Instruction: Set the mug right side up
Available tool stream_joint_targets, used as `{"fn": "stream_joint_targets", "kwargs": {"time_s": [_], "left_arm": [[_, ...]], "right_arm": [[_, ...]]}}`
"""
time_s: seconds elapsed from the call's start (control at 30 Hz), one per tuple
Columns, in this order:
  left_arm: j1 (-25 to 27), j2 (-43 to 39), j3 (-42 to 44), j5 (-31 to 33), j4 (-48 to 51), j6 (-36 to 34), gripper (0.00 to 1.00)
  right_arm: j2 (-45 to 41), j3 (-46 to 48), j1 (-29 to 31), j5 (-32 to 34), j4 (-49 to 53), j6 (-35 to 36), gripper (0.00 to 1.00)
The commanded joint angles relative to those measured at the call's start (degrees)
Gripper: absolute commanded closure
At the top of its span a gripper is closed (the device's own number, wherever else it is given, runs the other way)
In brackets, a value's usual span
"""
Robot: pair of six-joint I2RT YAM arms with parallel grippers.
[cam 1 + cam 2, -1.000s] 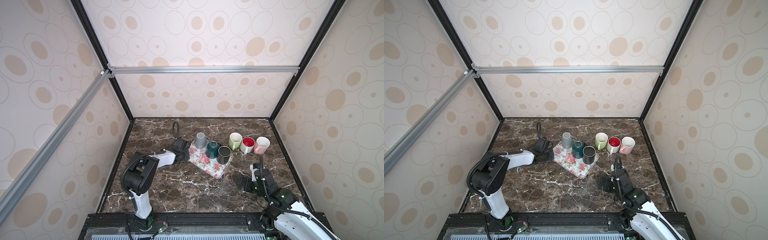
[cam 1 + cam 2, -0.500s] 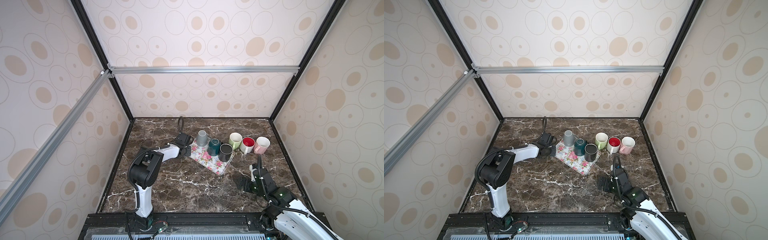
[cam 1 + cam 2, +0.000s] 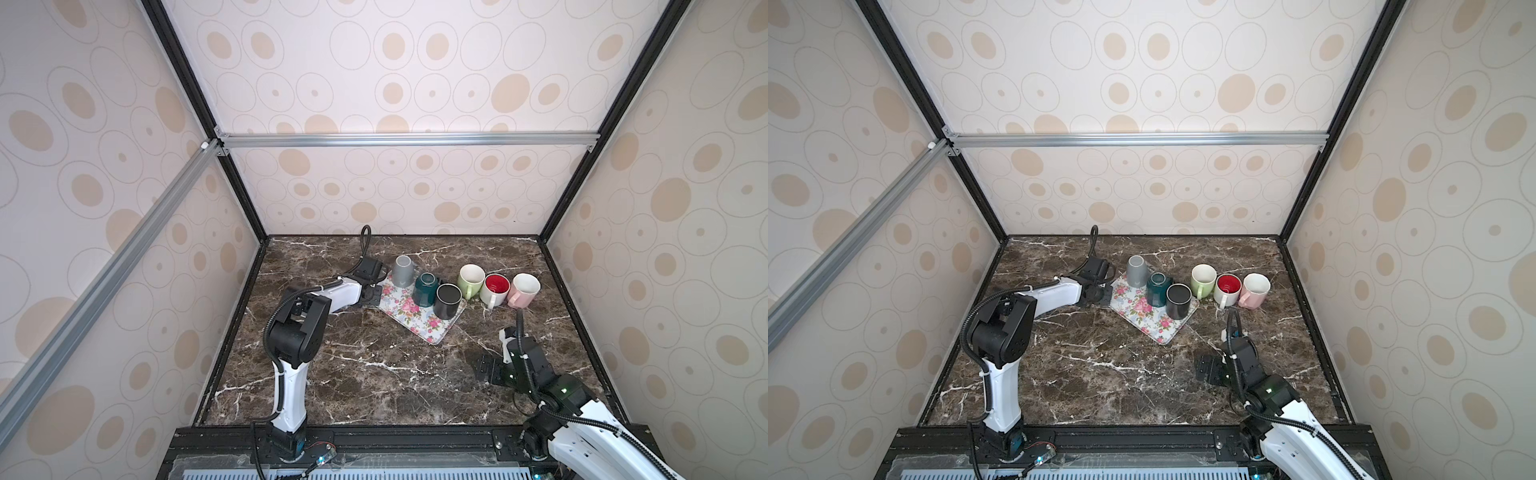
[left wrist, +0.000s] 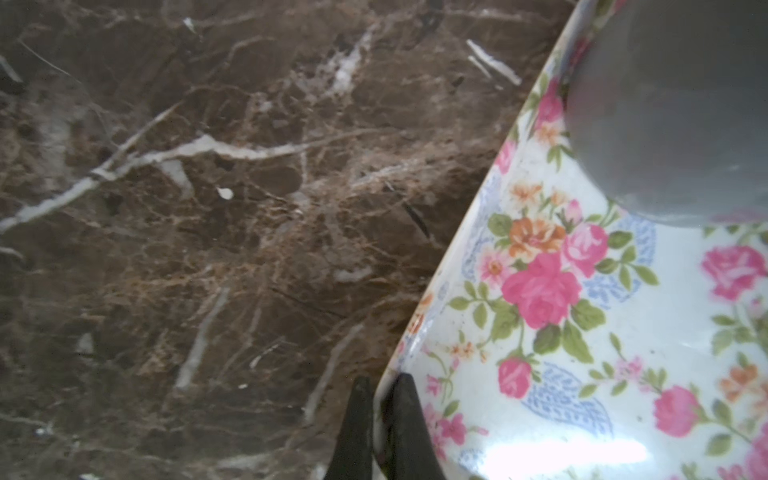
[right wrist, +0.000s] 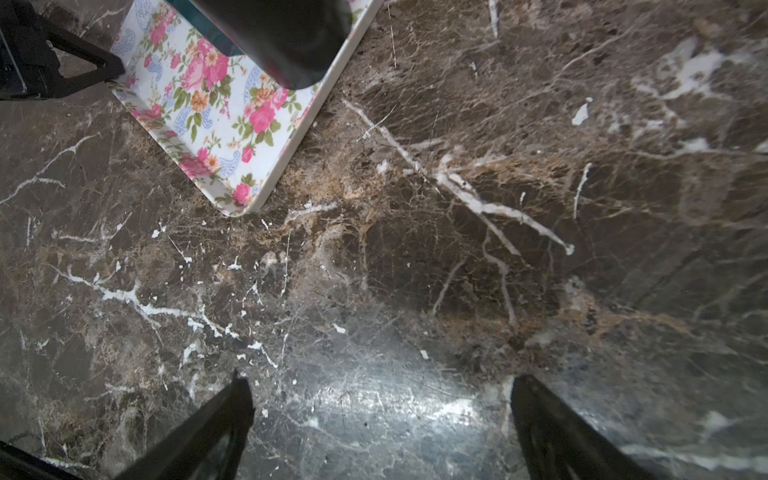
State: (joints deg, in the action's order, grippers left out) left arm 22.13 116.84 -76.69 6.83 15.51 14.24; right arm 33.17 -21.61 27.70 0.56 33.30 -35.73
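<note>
Marble worktop (image 3: pixel 374 374): the tray's edge has just been pinched, and the grey mug is still bottom-up.

In both top views the left arm (image 3: pixel 340 293) has pushed in from 9 o'clock since a second ago, and the flowered tray (image 3: pixel 415 320) has shifted slightly toward 12 o'clock. The grey mug (image 3: pixel 403 270) (image 3: pixel 1137 271) stands upside down on the tray's 11 o'clock corner, plain matte with its flat base up, beside a teal mug (image 3: pixel 427 286) and a black mug (image 3: pixel 448 300). In the left wrist view the left fingers (image 4: pixel 407 415) are pressed together on the tray's rim (image 4: pixel 540 374), with the grey mug (image 4: pixel 673 104) close by; this looks like shifting the tray, not yet flipping. In the right wrist view the right fingers (image 5: pixel 216 424) are spread wide over bare marble near 5 o'clock, holding nothing.
</note>
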Motion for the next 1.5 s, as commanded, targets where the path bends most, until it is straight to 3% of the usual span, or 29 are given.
{"fn": "stream_joint_targets", "kwargs": {"time_s": [0.0,0.13,0.27,0.57,1.03,1.3,1.47], "left_arm": [[-5.3,3.4,1.0,9.6,8.0,-5.9,1.00],[-9.0,3.7,1.9,8.4,6.8,-7.6,1.00],[-11.1,4.4,2.0,12.9,6.3,-10.7,1.00],[-11.1,-0.1,8.0,15.9,2.7,-15.5,1.00],[-2.9,-8.4,19.2,26.3,7.6,-15.7,1.00],[1.3,-20.5,24.4,22.2,12.1,-7.3,1.00],[4.9,-23.3,23.1,20.7,15.8,-4.4,1.00]], "right_arm": [[0.6,-1.8,0.4,0.1,1.1,0.8,0.00],[1.9,-2.0,0.3,-0.2,0.0,1.3,0.00],[4.7,-2.2,0.3,-0.5,-1.1,2.4,0.00],[13.7,-3.0,0.3,-3.4,-8.9,4.4,0.00],[17.5,-3.9,0.4,-5.5,-12.3,7.3,0.00],[20.2,-4.4,1.0,-7.7,-15.3,6.1,0.00],[23.3,-4.3,2.2,-8.4,-17.9,4.6,0.00]]}}
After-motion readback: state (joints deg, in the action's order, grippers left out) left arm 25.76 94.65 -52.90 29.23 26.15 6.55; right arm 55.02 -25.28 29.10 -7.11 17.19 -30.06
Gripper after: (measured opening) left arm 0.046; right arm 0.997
